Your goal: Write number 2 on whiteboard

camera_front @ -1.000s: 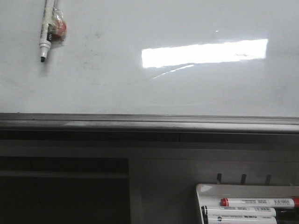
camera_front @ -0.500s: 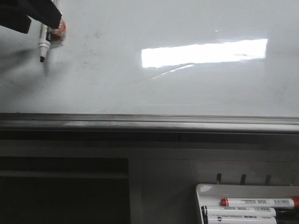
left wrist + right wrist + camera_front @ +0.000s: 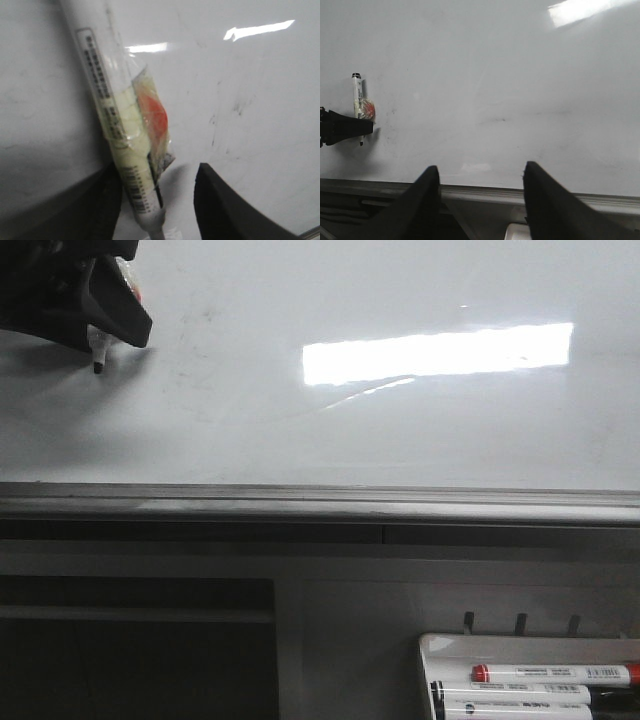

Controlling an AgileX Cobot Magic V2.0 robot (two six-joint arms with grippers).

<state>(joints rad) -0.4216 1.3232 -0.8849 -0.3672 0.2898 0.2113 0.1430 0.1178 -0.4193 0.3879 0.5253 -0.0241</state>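
White marker [image 3: 120,130] lies on the whiteboard [image 3: 400,430] between the left pincer's [image 3: 157,200] spread fingers.

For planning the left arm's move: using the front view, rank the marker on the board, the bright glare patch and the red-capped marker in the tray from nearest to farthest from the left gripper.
1. Marker on the board: right at the left gripper, between its fingers, upper left.
2. Glare patch: on the whiteboard, to the right.
3. Red-capped marker: in the tray, lower right, below the board's rail.
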